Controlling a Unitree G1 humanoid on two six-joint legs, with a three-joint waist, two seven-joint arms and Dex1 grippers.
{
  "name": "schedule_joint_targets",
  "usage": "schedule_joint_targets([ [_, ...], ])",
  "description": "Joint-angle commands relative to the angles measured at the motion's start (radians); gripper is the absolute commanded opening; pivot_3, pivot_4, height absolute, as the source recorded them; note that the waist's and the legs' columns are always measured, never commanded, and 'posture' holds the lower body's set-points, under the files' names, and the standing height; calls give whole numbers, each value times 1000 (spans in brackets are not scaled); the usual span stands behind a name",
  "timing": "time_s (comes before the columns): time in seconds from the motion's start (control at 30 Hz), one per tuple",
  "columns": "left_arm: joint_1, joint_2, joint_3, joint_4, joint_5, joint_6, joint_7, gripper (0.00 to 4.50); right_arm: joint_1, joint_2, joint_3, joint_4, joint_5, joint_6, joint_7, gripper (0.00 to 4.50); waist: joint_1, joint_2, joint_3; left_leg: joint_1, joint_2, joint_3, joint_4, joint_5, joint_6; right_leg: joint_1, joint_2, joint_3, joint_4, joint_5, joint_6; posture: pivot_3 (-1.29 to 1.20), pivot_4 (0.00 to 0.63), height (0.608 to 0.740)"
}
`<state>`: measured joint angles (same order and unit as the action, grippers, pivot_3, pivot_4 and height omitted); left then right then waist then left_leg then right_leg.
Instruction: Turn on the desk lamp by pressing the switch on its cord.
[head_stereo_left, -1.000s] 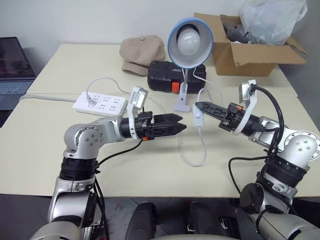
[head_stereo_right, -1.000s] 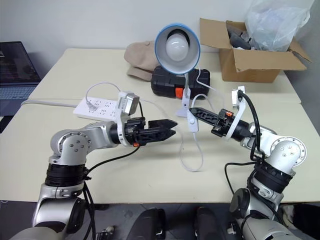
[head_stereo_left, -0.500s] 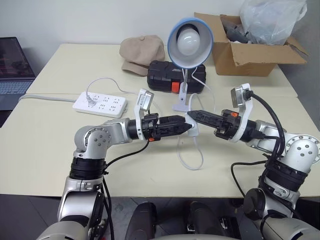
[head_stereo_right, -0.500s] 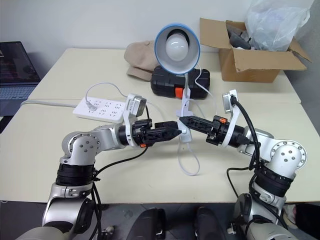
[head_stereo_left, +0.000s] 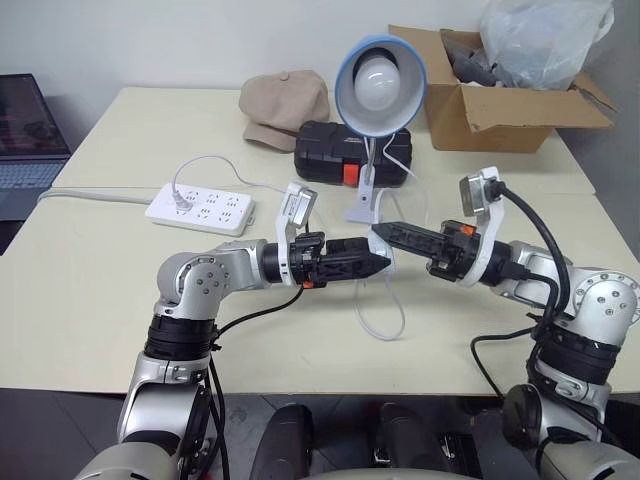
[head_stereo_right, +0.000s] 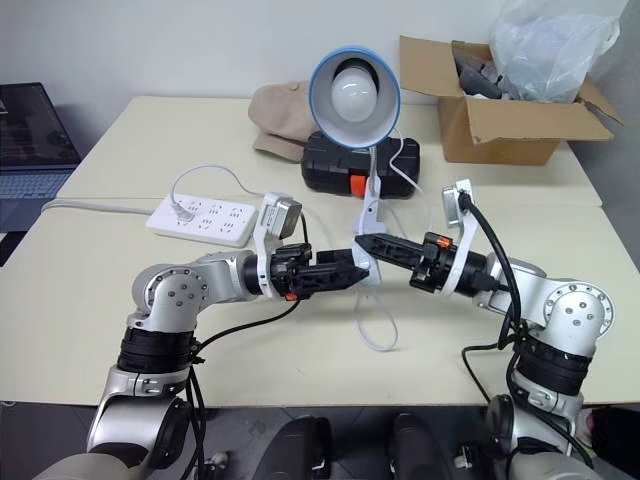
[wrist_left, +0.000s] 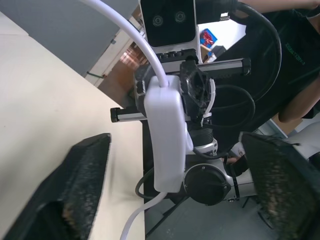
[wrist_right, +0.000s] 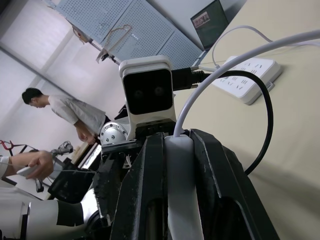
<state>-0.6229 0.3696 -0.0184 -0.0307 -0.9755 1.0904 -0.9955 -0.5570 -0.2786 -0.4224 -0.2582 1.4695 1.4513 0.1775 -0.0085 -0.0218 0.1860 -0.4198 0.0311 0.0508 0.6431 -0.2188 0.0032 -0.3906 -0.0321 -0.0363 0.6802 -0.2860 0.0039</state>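
The desk lamp (head_stereo_left: 380, 85), with a blue shade and a white bulb, stands unlit on its white clamp behind my grippers. Its thin white cord (head_stereo_left: 385, 322) loops on the table below them. My right gripper (head_stereo_left: 380, 234) points left and is shut on the switch (wrist_right: 181, 200), holding it above the table. My left gripper (head_stereo_left: 383, 264) points right and meets it tip to tip. In the left wrist view the white oblong switch (wrist_left: 167, 135) hangs between the open fingers (wrist_left: 75, 190), with a gap on both sides.
A white power strip (head_stereo_left: 200, 208) lies at the left, with a tan cap (head_stereo_left: 285, 105) and a black case (head_stereo_left: 335, 150) behind it. A cardboard box (head_stereo_left: 490, 105) stands at the back right and a laptop (head_stereo_left: 25, 130) at the far left. A person (wrist_right: 65, 112) stands off to the side.
The two grippers have drawn closer together over the table's middle. The left gripper's fingers, spread wide before, now stand narrower on either side of the switch.
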Motion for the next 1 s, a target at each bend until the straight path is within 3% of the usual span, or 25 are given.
schedule_joint_targets([
  [0.03,-4,-7,-15,-21,-3,-11,-28,3217,12,-35,35,-12,94,-72,-30,379,0,0,0,0,0,0,0,0,0,0,0,0,0,0,0,0,150,740],
  [0.57,1,-26,-19,13,30,-54,-52,451,44,-183,185,-10,264,-246,-84,379,1,0,0,-2,0,0,0,0,0,-1,0,0,-1,-2,4,0,150,740],
  [0.83,16,-16,-9,2,2,-23,-70,433,52,-230,225,-7,289,-300,-80,379,1,-1,0,-2,0,0,0,0,0,-1,0,0,-1,-2,4,0,150,740],
  [0.9,14,-12,-11,0,3,-17,-75,1134,52,-238,231,-5,291,-308,-77,379,1,-1,0,-2,0,0,0,0,0,-1,0,0,-1,-2,4,0,150,740],
  [1.0,21,-22,8,-11,-4,-17,-49,1637,52,-251,243,-3,295,-323,-74,378,1,-1,0,-3,0,0,0,0,0,-2,0,0,-1,-2,4,0,150,740],
])
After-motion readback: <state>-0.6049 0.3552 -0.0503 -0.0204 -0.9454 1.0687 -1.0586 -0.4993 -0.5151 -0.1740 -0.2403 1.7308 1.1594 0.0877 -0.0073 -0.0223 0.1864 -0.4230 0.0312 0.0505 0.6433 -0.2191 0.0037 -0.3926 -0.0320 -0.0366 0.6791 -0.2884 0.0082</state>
